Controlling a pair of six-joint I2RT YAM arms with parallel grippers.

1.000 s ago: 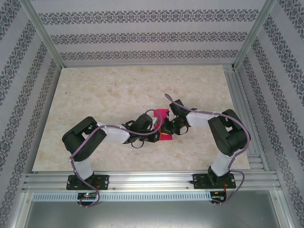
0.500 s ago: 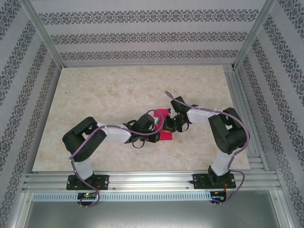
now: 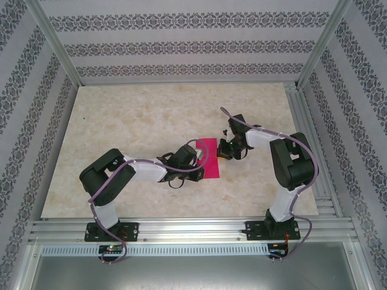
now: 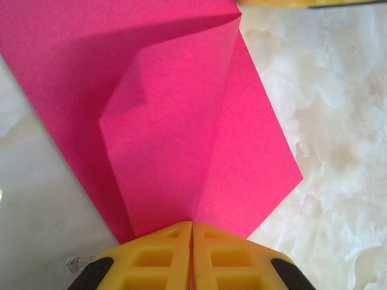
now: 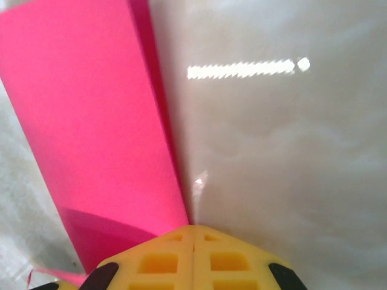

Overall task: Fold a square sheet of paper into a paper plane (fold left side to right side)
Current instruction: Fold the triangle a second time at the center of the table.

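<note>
paper point(image 3: 209, 158): folded over, mid-frame on bench point(image 3: 133, 121) | left fingers point(image 4: 158, 261): closed, tips on its near edge | right fingers point(image 5: 158, 264): closed, empty, at its right edge | me: I'd press the crease slowly, left pinning, no dragging.

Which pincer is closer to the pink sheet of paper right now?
Left. The left pincer is shut on the sheet of paper at its raised fold; the right pincer sits shut alongside the sheet's right edge.
</note>
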